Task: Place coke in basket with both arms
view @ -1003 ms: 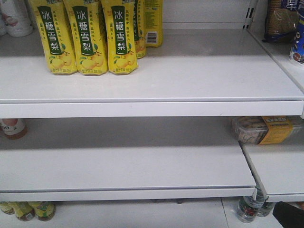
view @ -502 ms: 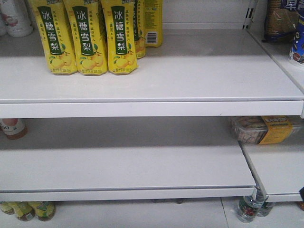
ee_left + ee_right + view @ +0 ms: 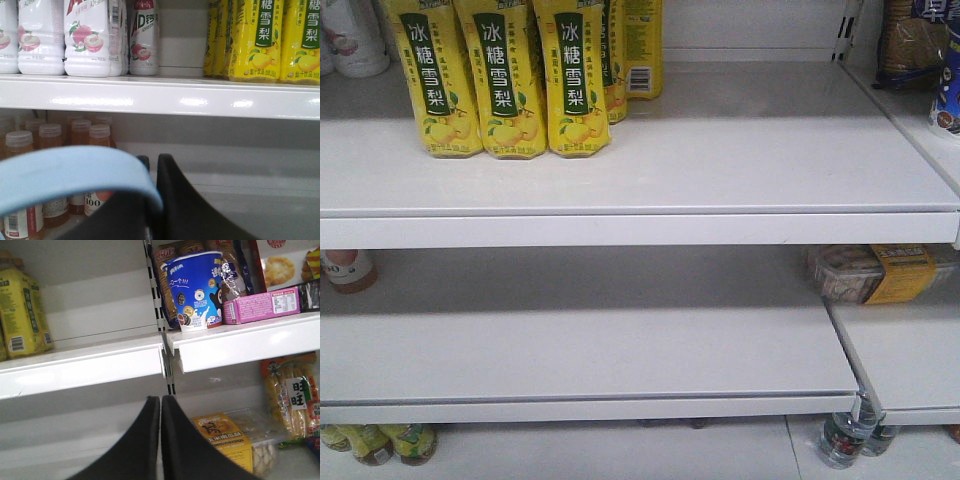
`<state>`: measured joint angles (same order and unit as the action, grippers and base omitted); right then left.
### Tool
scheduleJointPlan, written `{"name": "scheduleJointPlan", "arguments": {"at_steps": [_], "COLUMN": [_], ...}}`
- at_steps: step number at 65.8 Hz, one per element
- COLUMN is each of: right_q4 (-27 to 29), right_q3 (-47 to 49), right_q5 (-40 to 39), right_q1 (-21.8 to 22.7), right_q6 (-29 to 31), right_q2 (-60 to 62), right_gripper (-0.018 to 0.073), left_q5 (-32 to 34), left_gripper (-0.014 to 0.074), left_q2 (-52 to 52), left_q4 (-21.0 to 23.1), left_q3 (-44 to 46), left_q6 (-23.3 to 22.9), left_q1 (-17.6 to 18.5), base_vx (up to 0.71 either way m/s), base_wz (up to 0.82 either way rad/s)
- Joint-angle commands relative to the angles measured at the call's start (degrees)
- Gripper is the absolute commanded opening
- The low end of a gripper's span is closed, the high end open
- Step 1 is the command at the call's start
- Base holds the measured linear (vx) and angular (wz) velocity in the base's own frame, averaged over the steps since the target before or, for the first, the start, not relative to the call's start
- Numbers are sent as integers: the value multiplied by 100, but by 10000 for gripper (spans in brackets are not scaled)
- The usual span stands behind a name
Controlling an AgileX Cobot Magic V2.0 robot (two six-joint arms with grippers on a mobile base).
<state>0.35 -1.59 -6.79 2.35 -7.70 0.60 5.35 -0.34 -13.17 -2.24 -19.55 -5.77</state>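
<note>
No coke bottle shows in any view. Of the basket I see only its light blue band handle [image 3: 65, 170], arching across the lower left of the left wrist view. My left gripper [image 3: 154, 160] is shut on this handle, which passes between its black fingers. My right gripper [image 3: 160, 399] is shut and empty, its two black fingers pressed together in front of the white shelving. Neither gripper shows in the front view.
Yellow pear-drink bottles [image 3: 500, 80] stand on the upper white shelf [image 3: 640, 225]. White milk-drink bottles [image 3: 85, 35] and amber bottles [image 3: 50, 135] fill the left shelves. A blue cup [image 3: 195, 290], a pink box [image 3: 260, 305] and a yellow-labelled box [image 3: 225, 437] sit at right.
A black arm part at the bottom right corner of the front view has slid out of frame. The shelves and bottles have not moved.
</note>
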Motion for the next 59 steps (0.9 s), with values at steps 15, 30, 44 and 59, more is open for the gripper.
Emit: {"name": "scheduleJointPlan", "arguments": {"at_steps": [15, 30, 44, 59], "right_q4": [-257, -561, -538, -538], "right_q3": [-49, -49, -49, -44], "right_q5": [-427, -427, -427, -427], "right_q1": [40, 40, 40, 40], "right_q6": [-91, -731, -682, -676], "right_q2": [73, 73, 73, 73], "right_gripper": [-5, -5, -5, -5], "left_q5": [740, 740, 740, 740], "left_gripper": [-6, -6, -6, -6], "left_q2": [-122, -122, -122, -122], "left_q4": [-155, -155, -155, -155], "left_q3": [173, 173, 173, 173], "left_q6": [155, 155, 155, 155], "left_q1": [3, 3, 3, 3], "base_vx": [0, 0, 0, 0], "base_wz": [0, 0, 0, 0]}}
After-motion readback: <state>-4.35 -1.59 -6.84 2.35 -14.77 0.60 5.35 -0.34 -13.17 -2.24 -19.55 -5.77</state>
